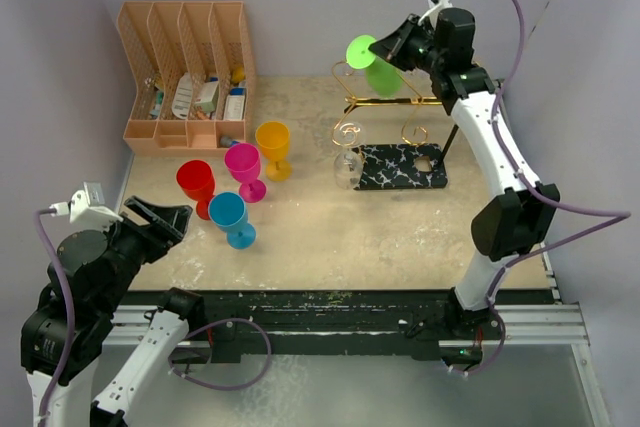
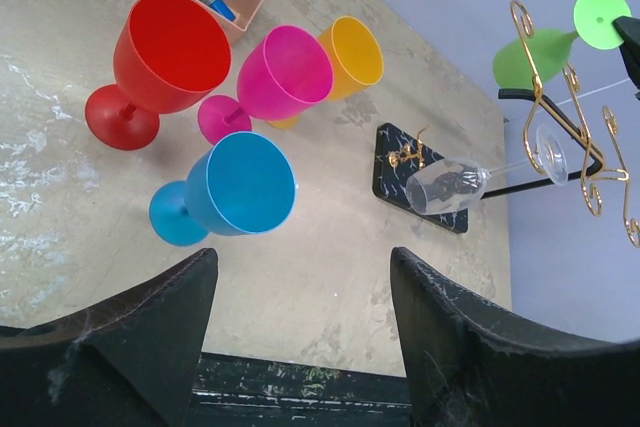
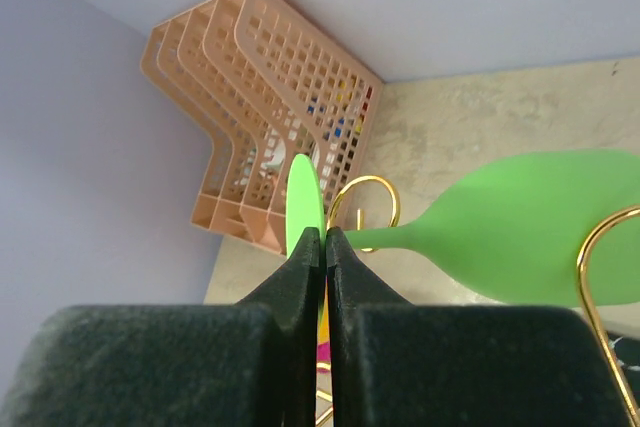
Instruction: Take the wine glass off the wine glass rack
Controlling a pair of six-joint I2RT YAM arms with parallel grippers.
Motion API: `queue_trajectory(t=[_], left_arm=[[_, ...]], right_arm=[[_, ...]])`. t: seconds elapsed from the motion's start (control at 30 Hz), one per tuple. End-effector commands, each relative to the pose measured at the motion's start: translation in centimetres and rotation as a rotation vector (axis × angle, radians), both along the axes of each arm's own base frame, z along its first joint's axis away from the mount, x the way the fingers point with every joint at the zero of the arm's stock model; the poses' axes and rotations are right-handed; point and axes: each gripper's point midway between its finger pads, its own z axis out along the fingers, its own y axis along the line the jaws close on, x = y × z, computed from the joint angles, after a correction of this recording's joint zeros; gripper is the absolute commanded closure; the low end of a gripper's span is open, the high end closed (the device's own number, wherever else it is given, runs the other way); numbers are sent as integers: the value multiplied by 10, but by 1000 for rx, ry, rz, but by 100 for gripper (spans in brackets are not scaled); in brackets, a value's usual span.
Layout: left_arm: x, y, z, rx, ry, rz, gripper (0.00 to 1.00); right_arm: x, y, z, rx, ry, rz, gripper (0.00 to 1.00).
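Note:
The wine glass rack (image 1: 392, 103) has a gold wire frame with curled hook ends, a thin black upright and a marbled black base (image 1: 400, 166); it also shows in the left wrist view (image 2: 585, 162). My right gripper (image 1: 387, 47) is shut on the flat foot of a green wine glass (image 1: 381, 75), holding it sideways at the rack's top left end. In the right wrist view my right gripper (image 3: 325, 238) pinches the foot, and the green wine glass (image 3: 540, 227) has its stem beside a gold curl (image 3: 362, 184). A clear wine glass (image 2: 448, 186) hangs from the rack. My left gripper (image 2: 302, 267) is open and empty.
Red (image 1: 196, 182), pink (image 1: 243, 169), orange (image 1: 273, 147) and blue (image 1: 230, 217) goblets stand left of the rack. An orange slotted organiser (image 1: 188, 77) sits at the back left. Purple walls close in the back and sides.

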Motion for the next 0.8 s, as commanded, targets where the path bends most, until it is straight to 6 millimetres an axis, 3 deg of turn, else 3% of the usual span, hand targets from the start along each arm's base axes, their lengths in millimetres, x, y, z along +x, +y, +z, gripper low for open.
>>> queue_trajectory(t=[0.0,0.23,0.4,0.47,0.63,0.77], left_arm=[[6,-7,25,-25,-65,-27,26],[21,-26,42,-62,-97,-102,20],[34,-50,57,-133,-115,-188,18],[37,-56,63,-163,-123,-210,18],[36,-64,85,-271,-162,-222,19],[28,-66,103,-406,-195,-213,19]], right_arm=[[6,-22,62,-89,-256,-90,100],[-41,5,112,-272,-544,7,100],[-113,61,144,-459,-794,110,100],[-137,76,147,-495,-843,149,100],[-199,90,147,-524,-928,239,100],[-251,101,134,-546,-980,351,100]])
